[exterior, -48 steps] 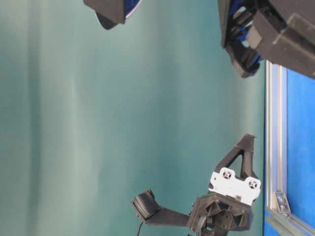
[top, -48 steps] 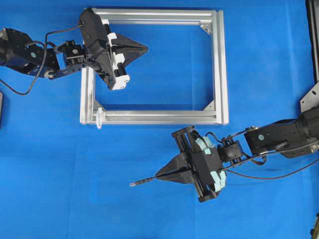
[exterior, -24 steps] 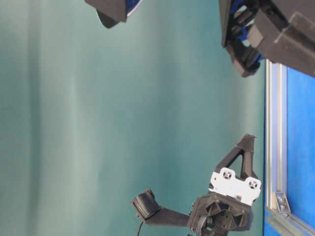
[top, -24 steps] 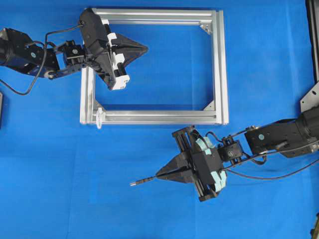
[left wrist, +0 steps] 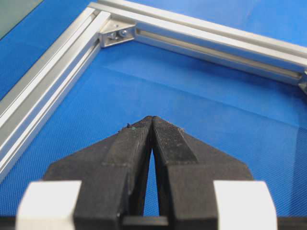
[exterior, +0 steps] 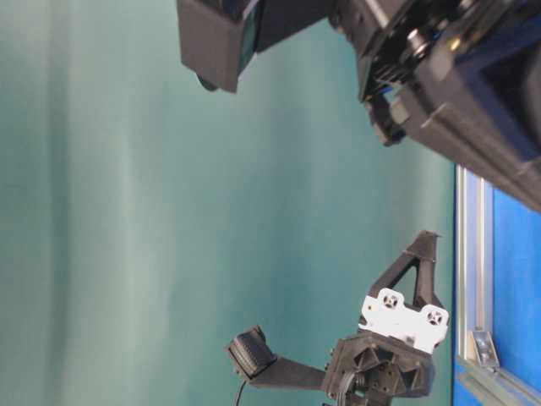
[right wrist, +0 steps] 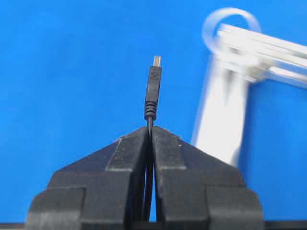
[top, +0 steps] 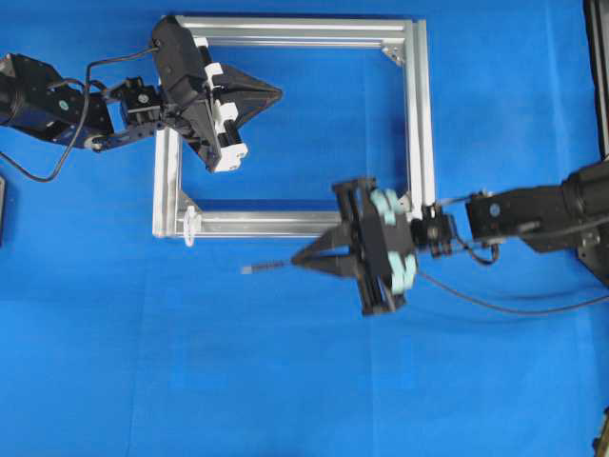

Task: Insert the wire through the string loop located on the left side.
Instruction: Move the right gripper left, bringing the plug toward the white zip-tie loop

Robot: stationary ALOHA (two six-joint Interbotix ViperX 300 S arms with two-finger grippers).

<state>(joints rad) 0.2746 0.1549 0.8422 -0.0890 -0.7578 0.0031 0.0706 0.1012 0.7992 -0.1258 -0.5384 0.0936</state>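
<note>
The wire's dark plug [top: 262, 268] sticks out leftward from my right gripper [top: 297, 259], which is shut on the cable just behind it. In the right wrist view the plug [right wrist: 152, 88] stands straight ahead of the jaws, pale tip forward. The white string loop [top: 190, 226] hangs at the silver frame's [top: 419, 124] front-left corner, left of the plug and a little farther back. In the right wrist view the string loop [right wrist: 235, 10] is blurred, up and right of the plug. My left gripper [top: 279, 93] hovers inside the frame near its far-left corner, shut on nothing [left wrist: 152, 118].
The rest of the wire [top: 514, 307] trails right under the right arm. Blue cloth covers the table. The frame's rails [left wrist: 48, 86] and a corner bracket [left wrist: 117, 33] lie ahead of the left gripper. A dark object [top: 2, 205] sits at the left edge.
My right gripper has carried the wire up toward the frame's front rail and slightly left. The left arm has not moved.
</note>
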